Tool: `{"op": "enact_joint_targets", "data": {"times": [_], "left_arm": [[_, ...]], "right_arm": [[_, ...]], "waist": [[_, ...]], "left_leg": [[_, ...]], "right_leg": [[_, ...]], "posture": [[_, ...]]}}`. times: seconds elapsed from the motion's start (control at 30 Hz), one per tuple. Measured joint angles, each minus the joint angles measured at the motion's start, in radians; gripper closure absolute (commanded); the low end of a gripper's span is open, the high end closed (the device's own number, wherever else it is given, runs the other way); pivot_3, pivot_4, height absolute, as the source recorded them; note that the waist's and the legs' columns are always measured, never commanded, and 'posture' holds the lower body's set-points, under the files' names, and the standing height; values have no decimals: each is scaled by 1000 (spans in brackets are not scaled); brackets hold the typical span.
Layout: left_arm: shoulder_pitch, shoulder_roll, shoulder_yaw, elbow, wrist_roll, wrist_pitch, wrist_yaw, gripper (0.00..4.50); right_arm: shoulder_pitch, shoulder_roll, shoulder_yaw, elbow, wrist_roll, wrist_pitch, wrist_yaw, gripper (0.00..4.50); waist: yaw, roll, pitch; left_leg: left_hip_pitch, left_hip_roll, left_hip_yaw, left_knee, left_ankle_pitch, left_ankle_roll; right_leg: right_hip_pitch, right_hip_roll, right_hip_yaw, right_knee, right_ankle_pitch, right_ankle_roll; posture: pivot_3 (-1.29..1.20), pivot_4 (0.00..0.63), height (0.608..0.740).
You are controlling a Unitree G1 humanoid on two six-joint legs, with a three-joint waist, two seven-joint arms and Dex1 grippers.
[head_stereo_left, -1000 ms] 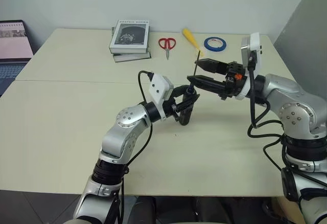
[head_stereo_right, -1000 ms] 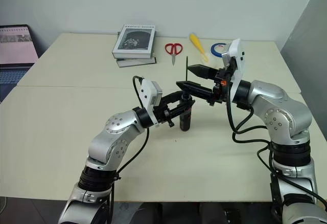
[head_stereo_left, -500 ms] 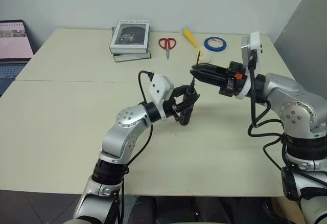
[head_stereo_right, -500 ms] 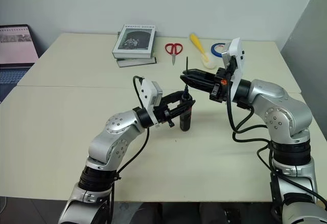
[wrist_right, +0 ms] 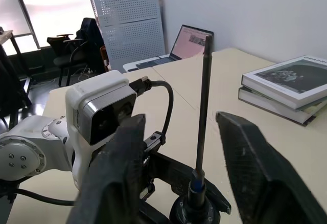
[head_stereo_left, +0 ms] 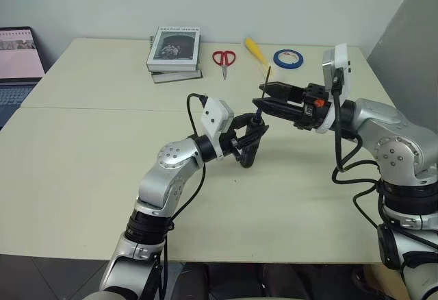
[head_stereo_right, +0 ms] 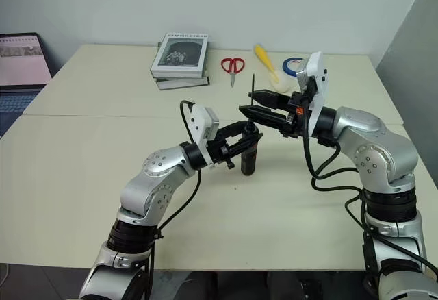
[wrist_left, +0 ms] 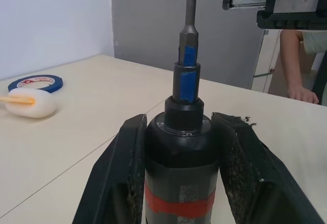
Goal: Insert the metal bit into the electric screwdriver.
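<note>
A: Two grippers are seen over the beige table. Nearest, the left gripper is clenched on the slim black stick-shaped electric screwdriver with a red band, held upright well above the tabletop, a finger pressed on each side.

B: And the thin dark grey metal bit?

A: It is stood upright in the screwdriver's blue-taped collar, lower end already in the socket. The right gripper is spread around the rod, a gap visible on both sides; nothing is grasped by it.

B: Handling?

A: The bit is judged stiff, light and smooth, so slip is likely; it is best taken mid-shaft and pressed straight down along the axis. Whether it is fully seated cannot be told. The screwdriver is judged rigid and moderately heavy, well held at the barrel above the red band.

B: Farther back?

A: Red-handled scissors, a yellow-handled brush, a blue tape roll and stacked books are laid near the far edge; a laptop is seen far left.
</note>
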Motion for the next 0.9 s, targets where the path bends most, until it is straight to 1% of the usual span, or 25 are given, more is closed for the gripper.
{"op": "enact_joint_targets", "data": {"times": [0.17, 0.23, 0.3, 0.37, 0.43, 0.53, 0.57, 0.67, 0.7, 0.77, 0.8, 0.87, 0.9], "left_arm": [[-9, -2, -1, 7, 0, 1, -2, 2867], [-17, 1, -1, 8, 2, 3, 0, 2867], [-37, 12, 2, 8, 2, 6, 0, 2868], [-74, 42, 10, 8, 4, 6, -5, 2868], [-148, 99, 17, 26, 28, 4, -19, 2868], [-323, 228, -12, 153, 132, -36, -92, 2868], [-350, 255, -24, 180, 156, -45, -113, 2868], [-468, 325, -134, 322, 257, -85, -238, 2868], [-485, 333, -152, 359, 276, -89, -267, 2868], [-526, 341, -228, 477, 336, -153, -356, 2868], [-557, 339, -289, 568, 382, -226, -424, 2868], [-617, 321, -343, 682, 431, -324, -487, 2868], [-633, 319, -354, 708, 442, -344, -499, 2868]], "right_arm": [[30, -53, -9, -7, 0, 0, 11, 317], [50, -78, -11, -15, 0, 0, 13, 53], [78, -116, -26, -33, 1, 1, 21, 0], [115, -167, -53, -57, 0, -1, 35, 0], [165, -227, -96, -79, -13, -14, 45, 0], [259, -286, -174, -121, -30, -44, 56, 0], [275, -297, -182, -132, -32, -48, 59, 0], [393, -365, -215, -200, -49, -65, 95, 0], [418, -373, -221, -216, -52, -67, 103, 0], [471, -400, -239, -262, -55, -68, 117, 0], [505, -420, -250, -303, -54, -67, 122, 0], [524, -428, -251, -341, -58, -69, 120, 0], [525, -429, -250, -347, -61, -70, 119, 0]], "waist": [[1, 0, 0], [1, 0, 0], [3, 0, 0], [6, 0, 0], [8, 0, 0], [10, -1, 1], [9, -1, 1], [9, -1, 0], [9, 0, 0], [8, 0, 1], [8, 0, 1], [8, -1, 1], [8, -1, 1]], "left_leg": [[0, 0, 0, 0, 0, 0], [-1, 0, 0, 0, 0, 0], [-3, 0, 0, 0, 0, 0], [-5, 0, 0, 0, 0, 0], [-5, 0, 0, 0, 0, 0], [-5, 0, 1, -1, 0, 0], [-5, 0, 1, -2, 0, 0], [-4, 0, 1, -7, 0, 0], [-4, 0, 2, -8, 0, 0], [-4, 0, 1, -9, 0, 0], [-5, 0, 1, -10, 0, 0], [-7, 0, 1, -10, 0, 0], [-7, 0, 1, -10, 0, 0]], "right_leg": [[0, 0, 0, 0, 0, 0], [-1, 0, 0, 0, 0, 0], [-3, 0, 0, 0, 0, 0], [-5, 0, 0, 1, 0, 0], [-5, 0, 0, 0, 0, 0], [-5, 0, 0, 0, 0, 0], [-5, 0, 0, -2, 0, 0], [-4, 0, 0, -5, 0, 0], [-5, 0, 0, -6, 0, 0], [-5, 0, 0, -8, 0, -1], [-6, 0, 0, -9, 2, -4], [-6, 0, 0, -12, 3, -5], [-6, 0, 0, -12, 3, -5]], "posture": [[0, 150, 740], [0, 150, 740], [0, 150, 740], [0, 150, 740], [0, 150, 740], [0, 150, 740], [0, 150, 740], [0, 150, 740], [0, 150, 740], [0, 150, 740], [0, 150, 740], [0, 150, 740], [0, 150, 740]]}}
